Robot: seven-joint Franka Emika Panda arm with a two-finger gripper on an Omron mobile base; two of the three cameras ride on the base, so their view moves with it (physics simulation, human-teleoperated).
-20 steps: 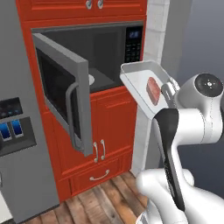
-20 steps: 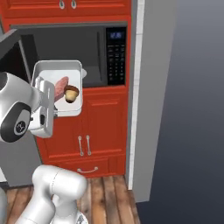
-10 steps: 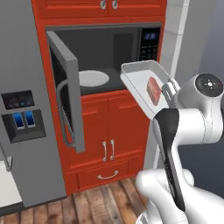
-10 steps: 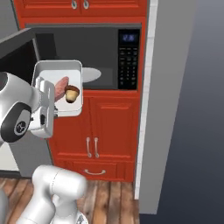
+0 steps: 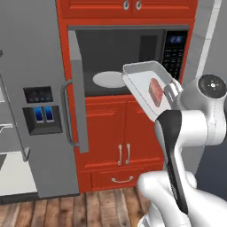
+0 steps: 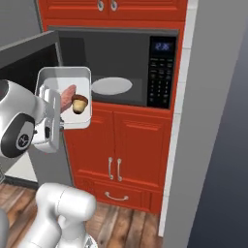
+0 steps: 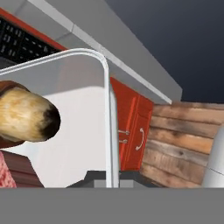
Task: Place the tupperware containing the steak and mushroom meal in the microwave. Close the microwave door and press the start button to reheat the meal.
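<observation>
The tupperware (image 5: 142, 79) is a shallow whitish tray held up tilted in front of the open microwave (image 5: 128, 53), a little right of its cavity. My gripper (image 5: 173, 90) is shut on the tray's near rim. The reddish steak (image 5: 156, 91) lies in the tray. From the right I see the tupperware (image 6: 55, 83), steak (image 6: 67, 95) and brown mushroom (image 6: 80, 103), with the gripper (image 6: 50, 99) at the tray's left edge. The microwave door (image 5: 78, 95) stands swung open to the left. Close up, the mushroom (image 7: 26, 116) rests inside the tupperware rim (image 7: 107, 113).
A white turntable plate (image 5: 109, 79) lies in the microwave cavity. The black keypad (image 6: 160, 77) sits on the microwave's right. A tall grey fridge (image 5: 31, 66) with a dispenser stands left of the door. Red cabinet doors (image 5: 119, 137) are below, and a grey wall (image 6: 213, 121) is to the right.
The whole picture has shifted right and grown, so the base has moved and the microwave is nearer and more head-on. The tupperware stays gripped at the same place relative to the arm.
</observation>
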